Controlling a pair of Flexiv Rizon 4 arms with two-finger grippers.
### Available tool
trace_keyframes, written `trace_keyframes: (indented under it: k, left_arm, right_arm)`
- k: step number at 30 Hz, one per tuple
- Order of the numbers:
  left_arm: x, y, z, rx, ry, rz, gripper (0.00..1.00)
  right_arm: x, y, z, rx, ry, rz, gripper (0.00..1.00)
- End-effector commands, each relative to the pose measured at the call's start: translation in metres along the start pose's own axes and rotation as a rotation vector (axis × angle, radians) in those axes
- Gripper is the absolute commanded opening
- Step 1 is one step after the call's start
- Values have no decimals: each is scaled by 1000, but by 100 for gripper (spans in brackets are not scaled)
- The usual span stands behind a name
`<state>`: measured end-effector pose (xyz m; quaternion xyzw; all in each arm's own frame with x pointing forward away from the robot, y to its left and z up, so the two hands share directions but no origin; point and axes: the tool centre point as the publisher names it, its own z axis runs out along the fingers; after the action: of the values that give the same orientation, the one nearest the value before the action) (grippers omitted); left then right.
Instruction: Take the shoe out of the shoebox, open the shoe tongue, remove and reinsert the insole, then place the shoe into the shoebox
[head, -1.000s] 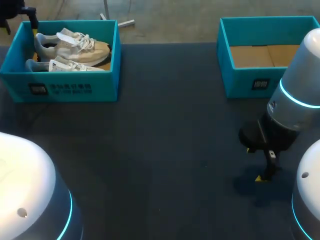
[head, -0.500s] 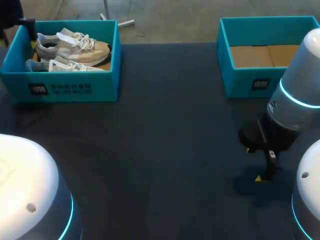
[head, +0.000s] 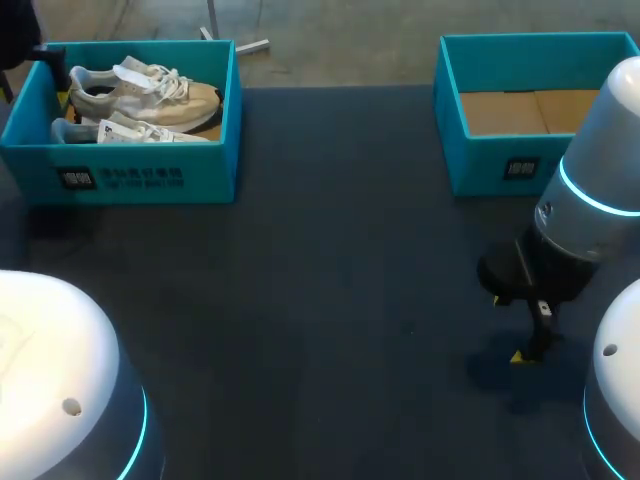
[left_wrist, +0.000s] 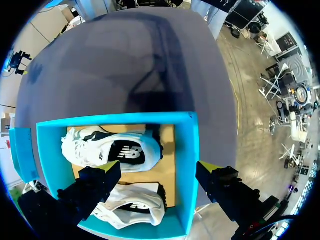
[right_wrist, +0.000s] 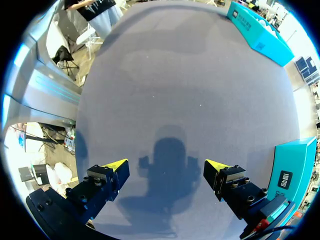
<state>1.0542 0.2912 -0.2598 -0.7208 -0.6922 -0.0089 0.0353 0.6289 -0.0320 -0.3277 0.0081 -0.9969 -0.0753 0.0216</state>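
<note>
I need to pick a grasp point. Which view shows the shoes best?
Left wrist view: it looks straight down on both shoes in the shoebox. Head view shows them sidelong, partly behind the wall. Right wrist view shows none.

Dark table (head: 330, 260): left shoebox (head: 130, 178), right shoebox (head: 490, 165)
</note>
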Motion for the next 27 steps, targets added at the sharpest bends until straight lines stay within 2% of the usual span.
trace_keyframes:
  k: [1, 19, 27]
  left_arm:
    - [0, -3, 0, -11, 2, -1, 100]
    - [1, -2, 1, -18, -7, 13, 100]
    - [-2, -1, 14, -21, -24, 19, 100]
  right_arm:
    - [1, 0, 1, 1, -2, 1, 100]
    - [1, 0, 1, 1, -2, 1, 100]
    - [1, 0, 1, 1, -2, 1, 100]
